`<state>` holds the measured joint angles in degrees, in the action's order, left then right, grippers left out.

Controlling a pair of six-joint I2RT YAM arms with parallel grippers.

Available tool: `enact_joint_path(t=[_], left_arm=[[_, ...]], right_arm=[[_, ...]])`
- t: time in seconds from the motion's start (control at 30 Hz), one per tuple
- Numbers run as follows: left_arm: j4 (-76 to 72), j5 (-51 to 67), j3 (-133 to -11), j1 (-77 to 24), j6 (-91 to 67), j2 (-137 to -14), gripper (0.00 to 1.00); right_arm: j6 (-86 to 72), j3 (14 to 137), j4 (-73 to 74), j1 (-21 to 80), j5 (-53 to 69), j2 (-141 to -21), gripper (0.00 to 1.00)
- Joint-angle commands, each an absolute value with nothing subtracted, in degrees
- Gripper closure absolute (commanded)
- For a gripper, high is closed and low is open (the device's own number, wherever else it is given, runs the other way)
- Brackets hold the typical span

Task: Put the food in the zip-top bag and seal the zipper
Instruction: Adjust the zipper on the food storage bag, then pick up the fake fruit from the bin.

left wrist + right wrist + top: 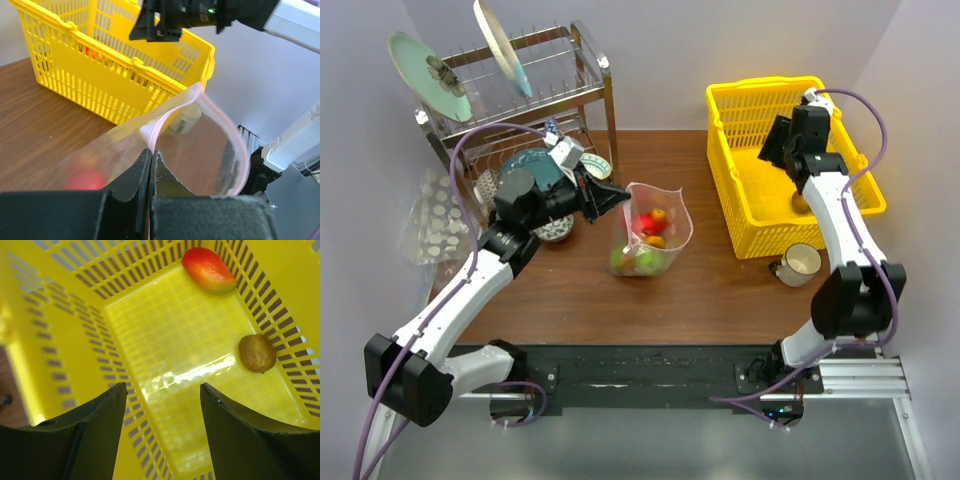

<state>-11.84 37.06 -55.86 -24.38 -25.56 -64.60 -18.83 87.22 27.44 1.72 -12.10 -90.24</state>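
The zip-top bag (653, 232) stands open in the middle of the table with red, orange and green toy food (648, 243) inside. My left gripper (618, 200) is shut on the bag's left mouth edge, pinching the pink zipper strip (160, 125). My right gripper (773, 142) is open and empty, hovering over the yellow basket (725, 110). In the right wrist view a red-orange toy fruit (209, 270) and a tan round one (257, 353) lie on the basket floor, beyond the gripper (164, 386).
A metal dish rack (560, 80) with plates stands at the back left, bowls (535, 165) below it. A clear bag of white discs (438, 222) lies at the far left. A mug (798, 264) sits in front of the basket.
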Motion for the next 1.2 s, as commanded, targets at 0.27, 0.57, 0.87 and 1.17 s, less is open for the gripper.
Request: enact_joint_path(t=[0.27, 0.57, 0.87, 1.17], left_arm=[[-15.38, 39.55, -55.46, -27.33, -27.07, -73.56, 1.0], [-15.03, 39.29, -55.81, -27.77, -25.58, -75.76, 1.0], [-14.94, 40.78, -56.34, -27.77, -26.37, -78.13, 1.0], [-13.54, 39.99, -56.87, -27.77, -25.4, -77.61, 1.0]], right_arm=[[-18.37, 99.99, 12.31, -5.18, -13.71, -113.98, 0.13], [-19.69, 116.69, 12.57, -7.56, -9.58, -132.07, 0.06], [-13.45, 122.78, 9.49, -7.56, -12.56, -139.74, 0.01], [-16.34, 123.05, 12.04, -7.56, -12.66, -143.88, 0.02]])
